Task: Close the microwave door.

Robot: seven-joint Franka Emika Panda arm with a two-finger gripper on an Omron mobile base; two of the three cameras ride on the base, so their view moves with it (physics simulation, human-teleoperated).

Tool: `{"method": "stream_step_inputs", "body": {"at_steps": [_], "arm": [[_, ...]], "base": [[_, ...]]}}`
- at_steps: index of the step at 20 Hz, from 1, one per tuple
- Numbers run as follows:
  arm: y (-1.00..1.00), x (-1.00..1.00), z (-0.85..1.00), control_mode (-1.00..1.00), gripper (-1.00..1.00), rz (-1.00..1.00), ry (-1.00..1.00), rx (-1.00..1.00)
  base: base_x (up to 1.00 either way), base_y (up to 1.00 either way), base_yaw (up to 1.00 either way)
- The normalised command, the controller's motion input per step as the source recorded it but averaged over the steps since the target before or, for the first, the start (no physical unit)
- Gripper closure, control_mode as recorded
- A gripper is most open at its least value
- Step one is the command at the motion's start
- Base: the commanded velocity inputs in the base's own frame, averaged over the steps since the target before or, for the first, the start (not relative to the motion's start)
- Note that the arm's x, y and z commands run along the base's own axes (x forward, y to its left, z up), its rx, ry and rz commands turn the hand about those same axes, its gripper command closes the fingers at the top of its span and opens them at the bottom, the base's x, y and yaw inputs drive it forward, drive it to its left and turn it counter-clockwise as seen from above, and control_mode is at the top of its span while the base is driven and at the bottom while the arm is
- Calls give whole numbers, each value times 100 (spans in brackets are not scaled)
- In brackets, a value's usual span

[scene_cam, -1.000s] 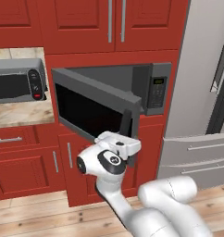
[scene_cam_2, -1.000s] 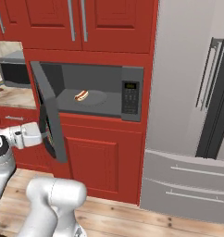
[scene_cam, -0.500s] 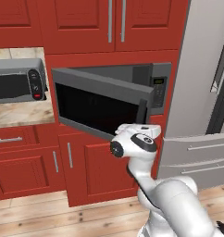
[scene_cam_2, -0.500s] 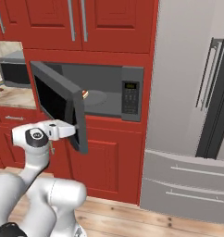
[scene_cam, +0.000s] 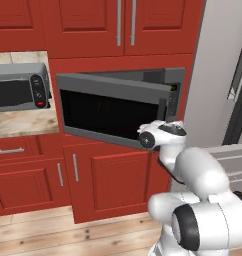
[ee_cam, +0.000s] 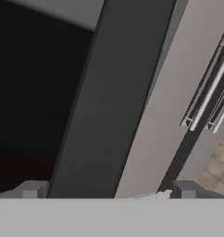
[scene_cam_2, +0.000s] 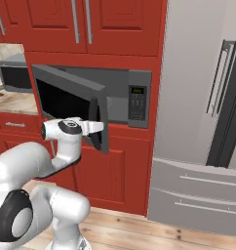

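One open end effector (scene_cam_2: 101,128) presses the half-shut microwave door (scene_cam_2: 71,97), fridge (scene_cam_2: 203,112) alongside

a kitchen: red cabinets (scene_cam: 123,22), built-in microwave (scene_cam_2: 132,97), steel fridge (scene_cam_2: 203,97).

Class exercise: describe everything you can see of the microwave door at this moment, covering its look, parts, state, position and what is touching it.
The microwave door is a wide dark gray panel with a large black glass window and a dark bar handle near its free right edge. Hinged on the left, it stands partly open, angled out from the microwave, whose keypad panel remains uncovered. The gripper sits against the door's outer face near the handle end; the hand view shows the gray frame and black glass close up.
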Motion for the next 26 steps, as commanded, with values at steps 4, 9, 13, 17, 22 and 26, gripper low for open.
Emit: {"method": "stream_step_inputs", "body": {"at_steps": [4, 9, 13, 17, 22, 26], "arm": [[-27, 87, 11, -100, -100, 7, 20, 0], [-8, 68, 45, -100, -100, 7, 17, 0], [-9, 54, 58, -100, -100, 3, 17, 3], [0, 64, 45, -100, -100, 0, 19, 0], [0, 74, 25, -100, -100, 0, 22, 0], [0, 65, 15, -100, -100, 0, 17, 0]], "base": [[0, 0, 0], [0, 0, 0], [0, 0, 0], [0, 0, 0], [0, 0, 0], [0, 0, 0]]}}
